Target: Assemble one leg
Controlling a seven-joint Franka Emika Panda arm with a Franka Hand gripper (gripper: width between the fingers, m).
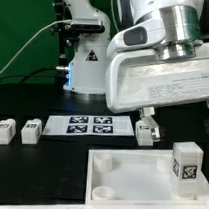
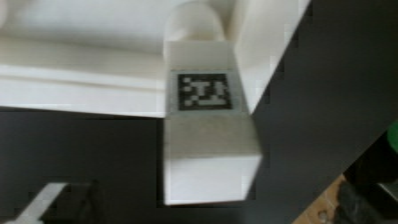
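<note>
One leg (image 1: 186, 163), a white post with a square marker, stands upright at the near corner of the white panel (image 1: 128, 172) on the exterior view's right. In the wrist view this leg (image 2: 206, 110) runs lengthwise from my gripper down to the panel's corner (image 2: 89, 70). My gripper (image 1: 177, 117) hangs just above the leg's top. One grey finger (image 2: 54, 205) shows well apart from the leg's side, so the jaws look open and hold nothing. The other finger is lost in the dark.
Three more legs lie on the black table: two on the exterior view's left (image 1: 4, 131) (image 1: 31, 131) and one behind the panel (image 1: 144, 130). The marker board (image 1: 91, 124) lies in front of the robot base (image 1: 89, 72).
</note>
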